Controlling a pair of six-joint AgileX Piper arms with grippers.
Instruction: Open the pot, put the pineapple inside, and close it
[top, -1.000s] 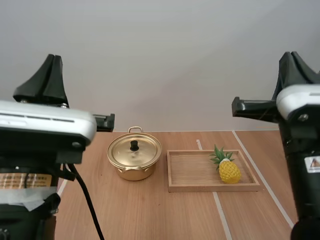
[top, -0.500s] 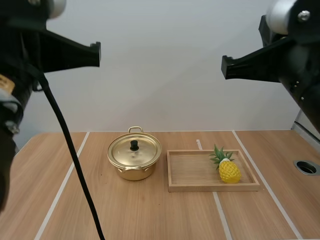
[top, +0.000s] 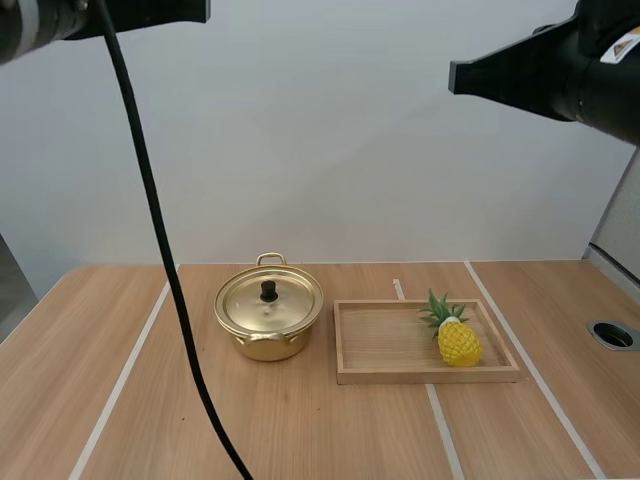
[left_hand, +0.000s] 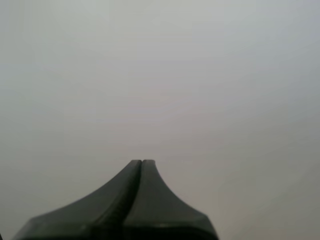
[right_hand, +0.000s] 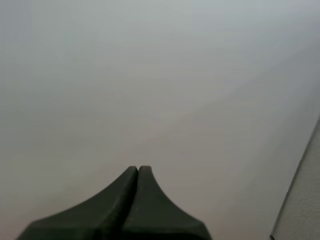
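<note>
both arms are hanging high above the table, nearest to where i am standing. the left gripper (left_hand: 141, 162) is pointing out at a plain pale wall (left_hand: 160, 75), its two black fingers lying pressed together as one dark wedge and gripping nothing. the right gripper (right_hand: 138, 169) is doing the same, its fingers closed flat against each other and holding nothing. both are sitting well above and well apart from the things below.

down on the wooden table (top: 300, 430), the near part is showing pale tape lines (top: 130, 370) running away from me. a round hole (top: 612, 334) is sitting in the tabletop near its right edge.

farther in, the golden pot (top: 268, 335) is standing upright with its lid (top: 285, 305) on, the black knob (top: 268, 291) sticking up from the middle. just beside it to the right, with a narrow gap between, the wooden tray (top: 345, 372) is lying flat. the pineapple (top: 458, 342) is lying inside the tray at its right end, its green leaves pointing toward the back and left. nothing is touching the pot or the pineapple.
</note>
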